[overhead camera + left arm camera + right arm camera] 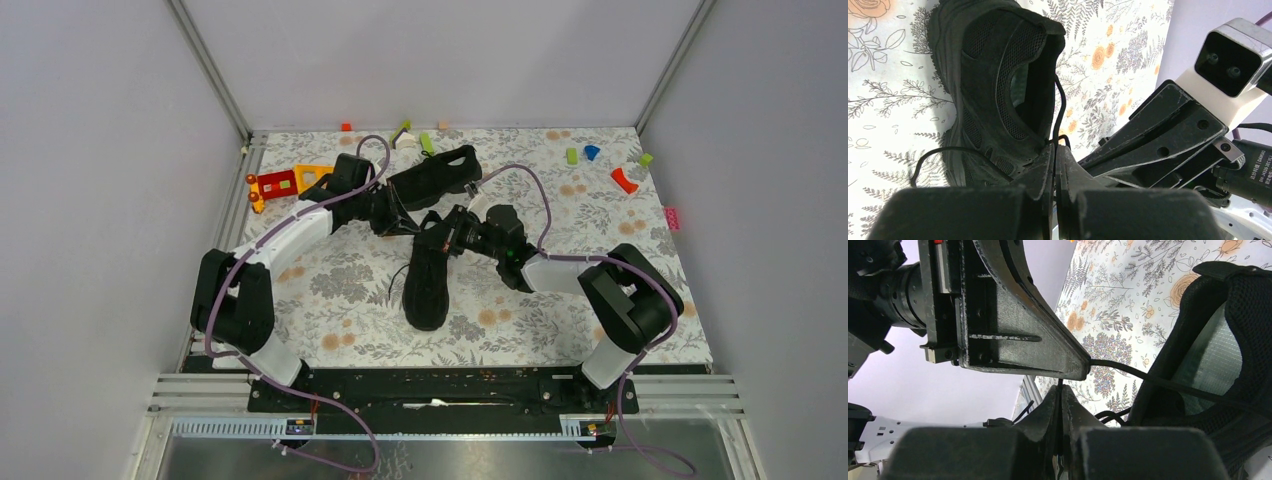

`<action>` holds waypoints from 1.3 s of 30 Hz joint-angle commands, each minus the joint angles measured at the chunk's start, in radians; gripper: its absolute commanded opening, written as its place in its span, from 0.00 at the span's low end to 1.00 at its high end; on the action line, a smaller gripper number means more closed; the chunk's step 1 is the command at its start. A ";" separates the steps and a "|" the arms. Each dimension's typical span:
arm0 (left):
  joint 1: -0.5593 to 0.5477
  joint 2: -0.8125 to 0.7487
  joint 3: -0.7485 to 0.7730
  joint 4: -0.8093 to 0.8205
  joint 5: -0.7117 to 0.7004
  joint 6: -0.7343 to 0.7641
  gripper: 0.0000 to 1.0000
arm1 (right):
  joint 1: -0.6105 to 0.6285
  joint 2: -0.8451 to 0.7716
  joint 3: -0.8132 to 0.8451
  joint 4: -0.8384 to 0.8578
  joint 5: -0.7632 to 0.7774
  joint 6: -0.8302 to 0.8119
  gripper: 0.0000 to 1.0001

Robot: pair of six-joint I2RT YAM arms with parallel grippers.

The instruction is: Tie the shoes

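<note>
On the black motor housing [1248, 175] at the right edge of the left wrist view, white print shows Chinese characters and "DAMIAO"; the line below is too small to read. No brand shows on either shoe.

The table is covered by a white cloth [600, 250] printed with grey leaves and orange flowers. Plain grey walls [90, 200] close in 3 sides, with aluminium posts [208, 65] at the back corners and a slotted metal rail [700, 385] along the near edge, where the 2 arm bases are bolted. Small toy blocks [623, 180] in red, blue and green lie near the far right corner; a red and yellow toy [285, 182] sits far left.

The near shoe [425, 285] lies at the middle of the cloth, toe towards the arms. The far shoe [430, 178] lies just behind it, running crosswise. Both grippers meet over the near shoe's opening, tip close to tip.

The left gripper [1054, 157] is clenched on a thin black lace [1059, 107] that runs up along the shoe's collar. The right gripper [1061, 396] is also pinched tight on lace, a strand rising between its fingertips.
</note>
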 commanded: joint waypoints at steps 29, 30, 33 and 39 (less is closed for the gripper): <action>0.001 0.014 -0.092 0.207 -0.040 -0.134 0.00 | -0.064 0.061 -0.008 0.125 0.026 0.101 0.22; 0.001 0.015 -0.092 0.207 -0.041 -0.134 0.00 | -0.064 0.062 -0.007 0.124 0.026 0.100 0.20; 0.000 0.011 -0.094 0.208 -0.041 -0.134 0.00 | -0.064 0.063 -0.008 0.125 0.027 0.102 0.20; 0.000 -0.001 -0.106 0.207 -0.039 -0.134 0.00 | -0.065 0.069 -0.004 0.124 0.026 0.106 0.12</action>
